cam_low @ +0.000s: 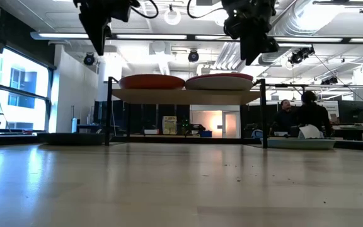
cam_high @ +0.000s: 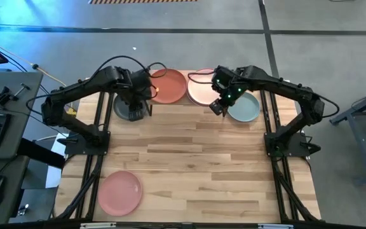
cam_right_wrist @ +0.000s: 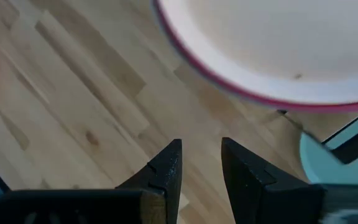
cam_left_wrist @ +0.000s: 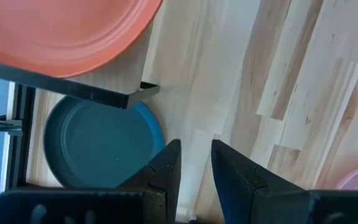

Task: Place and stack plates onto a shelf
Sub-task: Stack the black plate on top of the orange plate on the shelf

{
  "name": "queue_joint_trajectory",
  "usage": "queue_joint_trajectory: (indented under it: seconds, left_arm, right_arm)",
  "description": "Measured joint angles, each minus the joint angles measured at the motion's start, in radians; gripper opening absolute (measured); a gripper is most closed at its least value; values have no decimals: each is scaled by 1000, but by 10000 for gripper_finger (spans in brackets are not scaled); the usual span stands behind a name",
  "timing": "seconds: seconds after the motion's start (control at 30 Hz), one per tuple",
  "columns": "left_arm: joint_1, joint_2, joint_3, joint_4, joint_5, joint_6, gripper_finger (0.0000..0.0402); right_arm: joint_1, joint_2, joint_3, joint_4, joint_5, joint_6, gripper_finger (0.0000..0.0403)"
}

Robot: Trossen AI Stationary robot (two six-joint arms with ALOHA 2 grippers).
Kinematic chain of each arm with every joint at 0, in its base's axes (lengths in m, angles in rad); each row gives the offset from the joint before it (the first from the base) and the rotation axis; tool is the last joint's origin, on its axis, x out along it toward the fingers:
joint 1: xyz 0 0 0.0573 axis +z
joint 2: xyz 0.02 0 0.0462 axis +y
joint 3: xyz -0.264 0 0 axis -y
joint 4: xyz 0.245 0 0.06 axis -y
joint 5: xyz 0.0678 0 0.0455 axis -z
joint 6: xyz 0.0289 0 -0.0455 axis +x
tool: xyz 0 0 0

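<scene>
The shelf [cam_low: 184, 96] stands at the table's far middle on black legs. On it lie a terracotta plate [cam_high: 168, 86] and, beside it, a cream plate [cam_right_wrist: 278, 43] stacked on a magenta one [cam_right_wrist: 229, 82]. A dark grey plate [cam_left_wrist: 98, 146] lies on the table, partly under the shelf's left end. A pale teal plate [cam_high: 245, 107] lies by its right end, and a pink plate [cam_high: 119, 193] at the near left. My left gripper [cam_left_wrist: 194, 146] hangs open above the wood beside the dark grey plate. My right gripper [cam_right_wrist: 201, 144] hangs open in front of the cream stack. Both are empty.
A bare stretch of slatted tabletop [cam_high: 196, 159] runs from the shelf to the near edge. The shelf's black legs [cam_right_wrist: 353, 140] stand close to both grippers. People sit at desks in the room beyond [cam_low: 301, 113].
</scene>
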Motion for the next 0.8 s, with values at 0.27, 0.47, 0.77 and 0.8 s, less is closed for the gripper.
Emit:
queue_joint_trajectory:
  seconds: [0.27,0.47,0.77,0.8]
  left_arm:
    - [40,-151,-270,181,3,-37,78]
    - [125,-206,-454,312,-2,-40,78]
    - [190,-205,-642,428,-1,-3,79]
    - [193,-205,-660,431,-1,1,79]
  right_arm:
    - [82,0,0,-10,0,8,91]
    - [121,0,0,-9,1,19,91]
    - [137,0,0,-9,15,26,91]
    - [137,0,0,-9,16,26,91]
